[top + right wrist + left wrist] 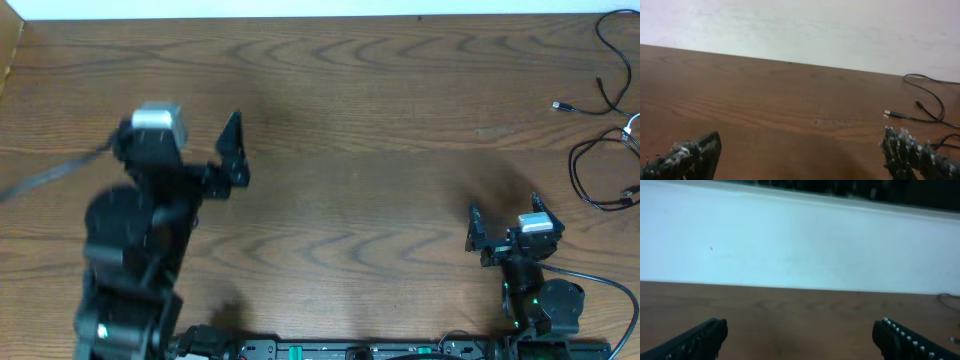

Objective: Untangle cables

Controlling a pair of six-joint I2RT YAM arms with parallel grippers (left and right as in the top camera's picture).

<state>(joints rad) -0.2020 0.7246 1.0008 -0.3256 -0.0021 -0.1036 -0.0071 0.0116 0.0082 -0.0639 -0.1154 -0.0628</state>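
Near right: right end effector (503, 214) hanging wide open, empty, low over the tabletop (360, 120). Farther left: left end effector (236, 150) spread open too, gripping nothing. Two end effectors, then. Far right, by the edge: cables (574, 168), two black cords for sure, possibly a third, loops overlapping. Could pinch crossed strands together and tighten the snarl, or drag cords off the edge.
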